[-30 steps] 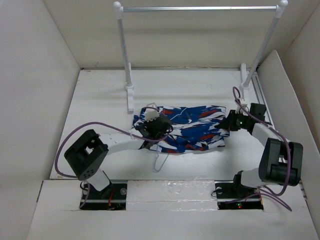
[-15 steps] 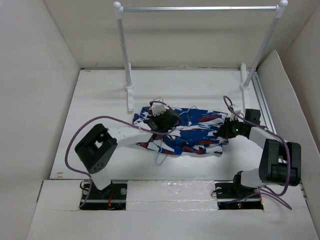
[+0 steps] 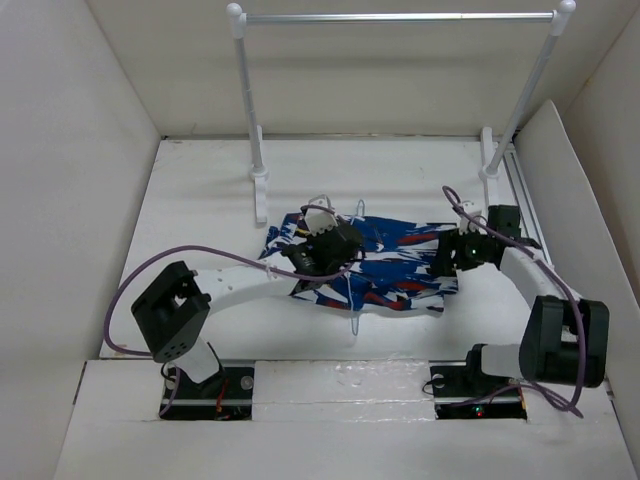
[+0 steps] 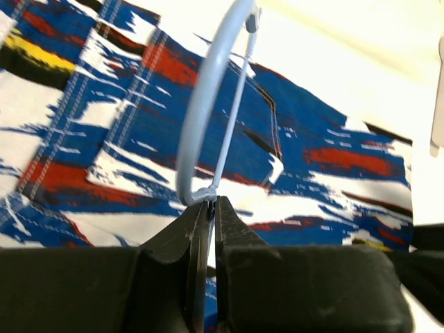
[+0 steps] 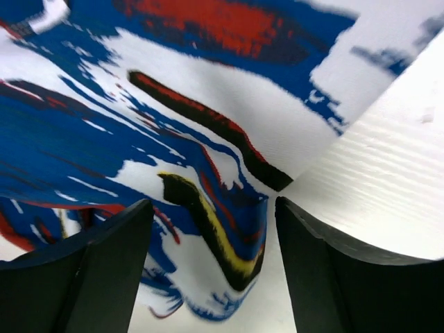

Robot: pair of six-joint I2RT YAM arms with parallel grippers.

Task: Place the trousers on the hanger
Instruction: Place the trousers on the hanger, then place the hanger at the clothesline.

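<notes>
The trousers (image 3: 400,262) lie flat on the surface (image 3: 200,230) in front of the rack (image 3: 247,100), between its two posts. The left end effector (image 4: 207,202), over the trouser end nearer the rack's left post, is clenched on the twisted neck of the hanger (image 4: 189,132), whose hook points toward the rack. The right end effector (image 5: 211,208) is released, its fingers straddling the trouser edge nearer the rack's right post. Bare surface surrounds the cloth.

Trousers (image 3: 400,265) bright blue, streaked with white, red, black and yellow; hanger (image 4: 194,111) pale blue-grey; desk (image 3: 200,200) and rack (image 3: 248,100) white.
</notes>
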